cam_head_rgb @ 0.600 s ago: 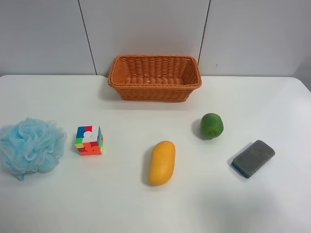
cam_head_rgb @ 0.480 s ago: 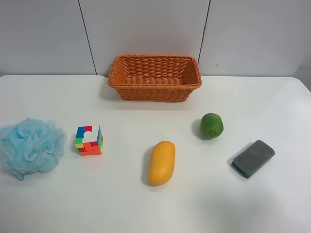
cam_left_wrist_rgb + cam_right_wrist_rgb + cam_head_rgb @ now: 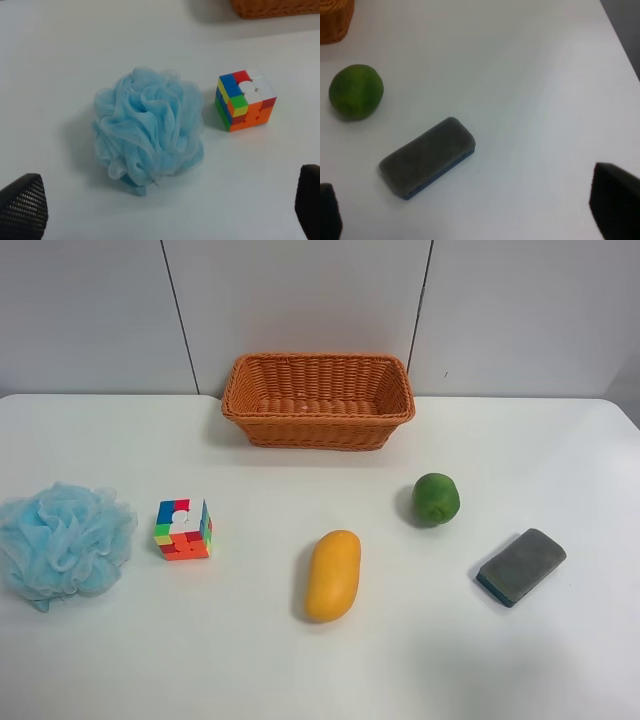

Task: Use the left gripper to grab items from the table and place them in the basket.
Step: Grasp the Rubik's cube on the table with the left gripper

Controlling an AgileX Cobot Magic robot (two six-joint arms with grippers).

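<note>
The orange-brown wicker basket [image 3: 318, 400] stands empty at the back of the white table [image 3: 250, 660]. On the table lie a light-blue bath pouf [image 3: 62, 540], a multicoloured puzzle cube [image 3: 183, 529], a yellow-orange mango [image 3: 333, 575], a round green fruit [image 3: 436, 498] and a grey sponge with a blue base [image 3: 521, 566]. No arm shows in the exterior high view. My left gripper [image 3: 165, 222] is open and empty, above and short of the pouf [image 3: 148, 129] and the cube [image 3: 244, 99]. My right gripper [image 3: 470, 220] is open and empty, above and short of the sponge [image 3: 427, 156] and the fruit [image 3: 356, 91].
A grey panelled wall [image 3: 300, 300] stands behind the basket. The table's rounded edge shows in the right wrist view [image 3: 620, 40], with dark floor beyond. A corner of the basket shows in the left wrist view [image 3: 275, 7] and in the right wrist view [image 3: 335, 20].
</note>
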